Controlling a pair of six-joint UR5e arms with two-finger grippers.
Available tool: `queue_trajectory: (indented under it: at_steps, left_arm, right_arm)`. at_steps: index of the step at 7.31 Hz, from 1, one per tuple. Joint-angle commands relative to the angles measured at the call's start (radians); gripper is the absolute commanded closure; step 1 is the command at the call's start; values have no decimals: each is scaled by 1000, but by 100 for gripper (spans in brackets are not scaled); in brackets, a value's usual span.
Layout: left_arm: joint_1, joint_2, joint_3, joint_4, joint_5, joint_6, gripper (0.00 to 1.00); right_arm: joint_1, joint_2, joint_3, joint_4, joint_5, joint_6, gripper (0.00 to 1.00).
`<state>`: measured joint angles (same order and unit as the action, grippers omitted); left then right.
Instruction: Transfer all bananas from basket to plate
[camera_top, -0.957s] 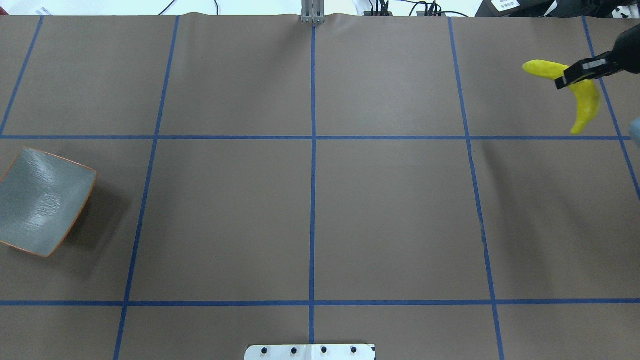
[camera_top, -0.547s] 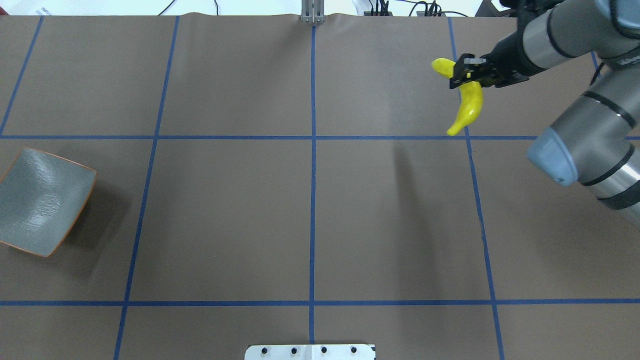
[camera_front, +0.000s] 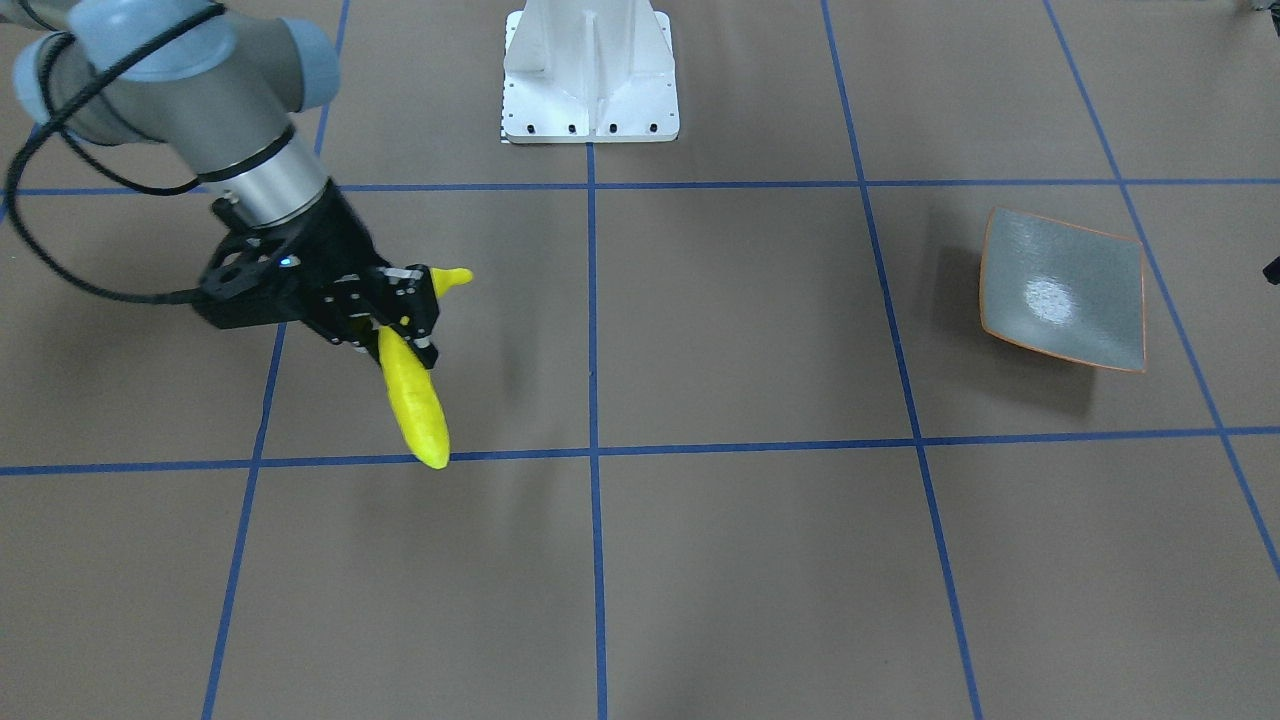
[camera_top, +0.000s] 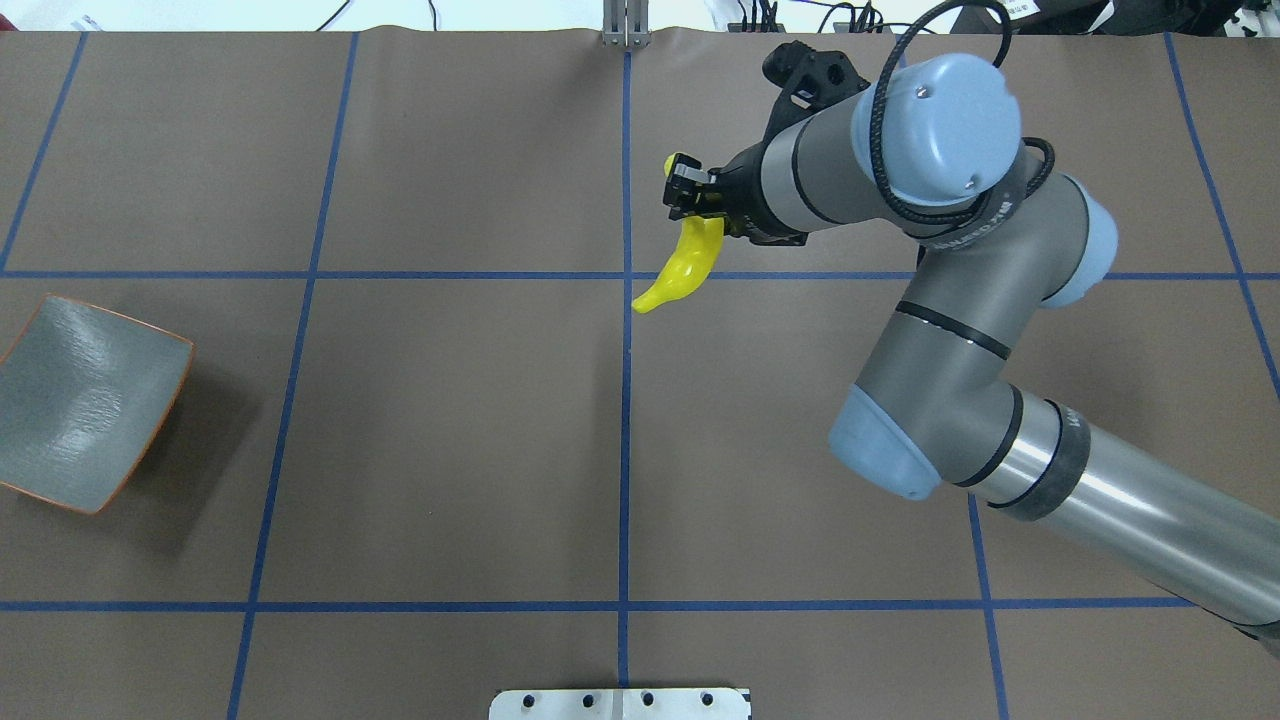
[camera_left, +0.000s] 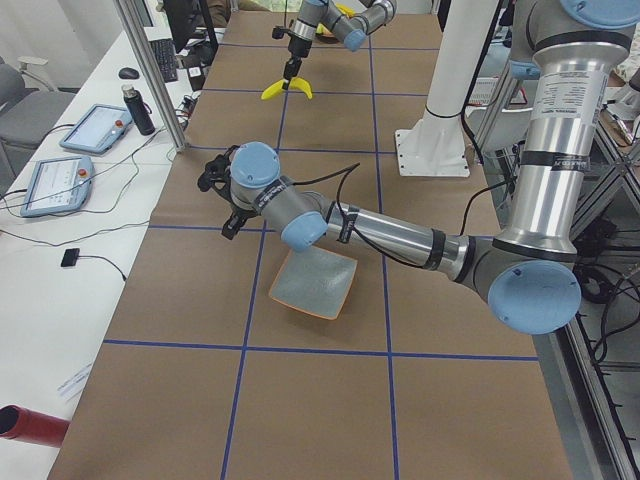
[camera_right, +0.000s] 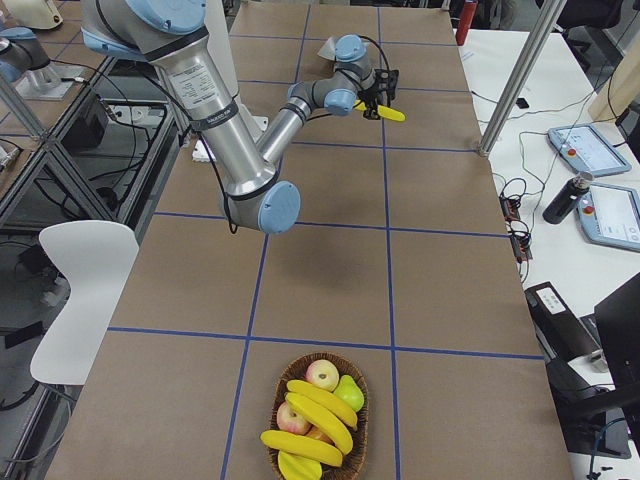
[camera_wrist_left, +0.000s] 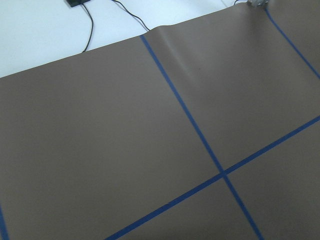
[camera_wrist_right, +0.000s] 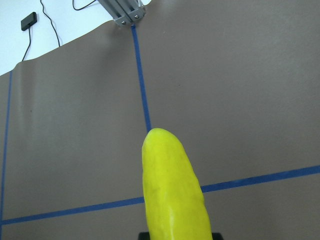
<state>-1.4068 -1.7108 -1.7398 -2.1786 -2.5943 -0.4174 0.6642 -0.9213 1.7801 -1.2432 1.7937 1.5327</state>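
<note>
Brown paper with a blue tape grid covers the counter (camera_top: 450, 450). The right arm (camera_top: 930, 300) reaches over its middle. The basket (camera_right: 363, 430) at one end, clipped by the frame, holds bananas (camera_right: 322, 403); the plate (camera_top: 85, 410) sits at the other. The right jaws are clamped on a banana (camera_top: 685, 270). Left jaws: open.

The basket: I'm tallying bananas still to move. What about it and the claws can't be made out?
Basket: partly in the exterior left view, more in the exterior right view; the bottom edge cuts its near rim.
Bananas in it: four show, piled on other fruit; any beneath are hidden.
Left claw: exterior left view shows it open.
</note>
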Motion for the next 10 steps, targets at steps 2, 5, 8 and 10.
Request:
queue_trajectory:
  at_steps: [2, 5, 8, 10]
  left_arm:
    - [194, -56, -35, -258, -3, -452, 0]
    - [288, -128, -92, -291, 3, -684, 0]
    - [351, -171, -92, -309, 40, -693, 0]
    - [420, -185, -95, -331, 46, -695, 0]
  right_arm:
    - [-61, 126, -77, -7, -56, 196, 100]
    - [-106, 215, -139, -65, -109, 250, 100]
    - [-143, 259, -136, -128, -137, 250, 100]
    - [-150, 283, -136, -125, -145, 271, 100]
